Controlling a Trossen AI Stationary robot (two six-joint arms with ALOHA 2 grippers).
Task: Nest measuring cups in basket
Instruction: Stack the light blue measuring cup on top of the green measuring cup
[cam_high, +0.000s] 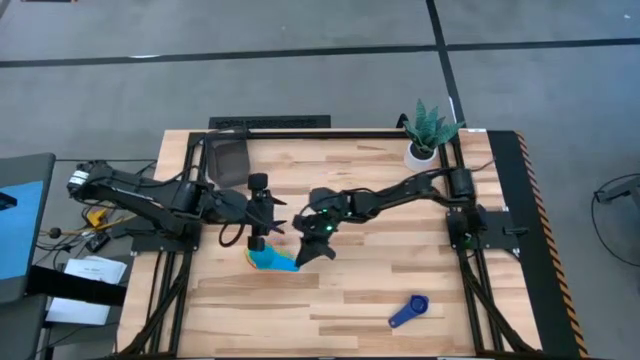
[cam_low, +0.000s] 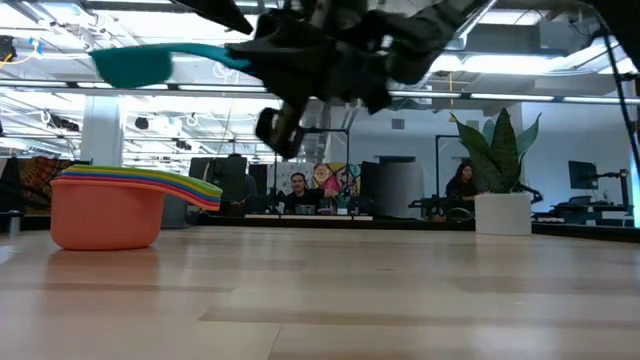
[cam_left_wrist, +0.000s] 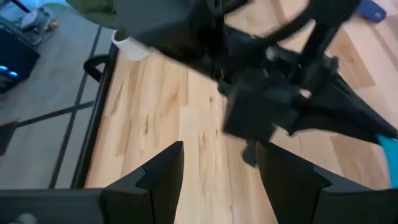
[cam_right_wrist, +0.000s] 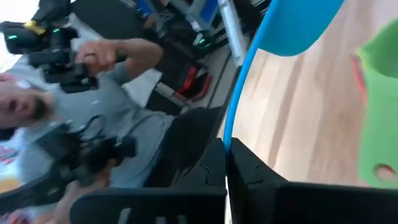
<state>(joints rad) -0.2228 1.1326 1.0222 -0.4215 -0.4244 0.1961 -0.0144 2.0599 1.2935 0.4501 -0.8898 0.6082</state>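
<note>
My right gripper (cam_high: 303, 250) (cam_right_wrist: 225, 149) hangs above the table's middle, shut on the light blue measuring cup (cam_high: 268, 258) (cam_low: 135, 65). Below that cup stands a nested stack of cups (cam_low: 110, 205), an orange one outermost, with coloured handles fanned out, resting on its base on the table. The stack's green cup (cam_right_wrist: 379, 118) shows beside the blue one. My left gripper (cam_high: 272, 216) (cam_left_wrist: 217, 180) hovers open just left of the right gripper, touching nothing. A dark blue cup (cam_high: 408, 311) lies alone near the table's near edge. The dark basket (cam_high: 228, 160) sits at the far left. My right gripper pinches the light blue cup's flat handle (cam_right_wrist: 231, 118) between its two shut fingers, at the handle's free end. The fingers lie along the handle. The cup is lifted clear, roughly level, its bowl (cam_low: 135, 65) above the stack.
A white pot with a green plant (cam_high: 425, 140) stands at the far right corner. A person in a grey shirt (cam_right_wrist: 106, 112) shows beyond the table in the right wrist view; other people sit in the room behind (cam_low: 297, 190). Bare wood lies to the near left and right.
</note>
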